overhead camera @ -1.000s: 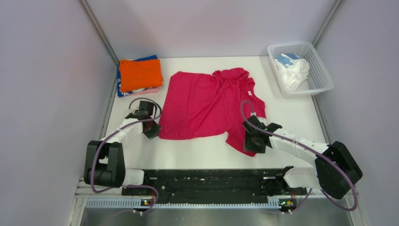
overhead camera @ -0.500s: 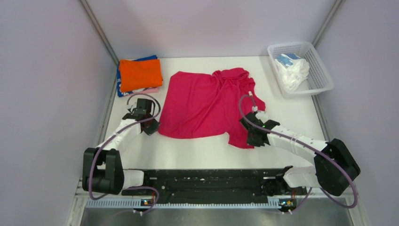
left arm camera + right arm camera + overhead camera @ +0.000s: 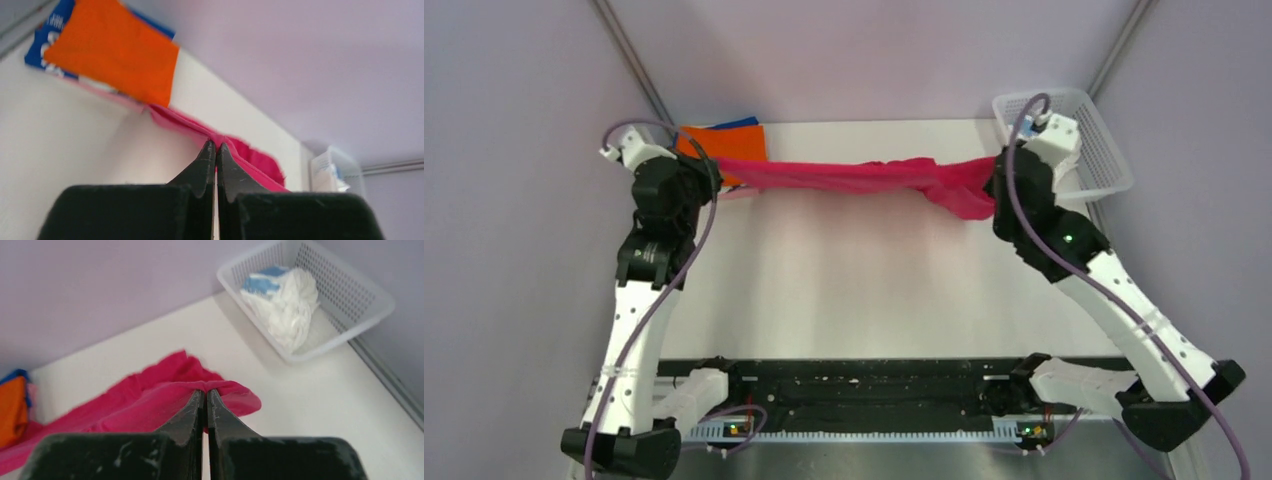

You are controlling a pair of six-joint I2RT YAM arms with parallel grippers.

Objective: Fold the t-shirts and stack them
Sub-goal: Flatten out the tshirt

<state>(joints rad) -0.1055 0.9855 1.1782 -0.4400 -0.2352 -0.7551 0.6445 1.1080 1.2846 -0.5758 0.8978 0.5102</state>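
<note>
The crimson-pink t-shirt (image 3: 864, 177) hangs stretched in the air between both grippers, above the far half of the table. My left gripper (image 3: 709, 172) is shut on its left end; in the left wrist view (image 3: 216, 145) the cloth (image 3: 250, 157) runs away from the shut tips. My right gripper (image 3: 996, 185) is shut on its right end, where the cloth bunches; the right wrist view (image 3: 205, 391) shows the shirt (image 3: 140, 402) pinched at the tips. A folded stack, orange t-shirt (image 3: 724, 152) on top of blue and pale pink ones, lies at the far left.
A white mesh basket (image 3: 1104, 165) at the far right corner holds a crumpled white and light-blue shirt (image 3: 282, 302). Grey walls close in the table on the left, back and right. The black arm rail (image 3: 874, 385) runs along the near edge.
Both arms have lifted from the table and swung to the far side, raising the crimson-pink shirt off the table and pulling it taut between them. It lay spread flat before.
</note>
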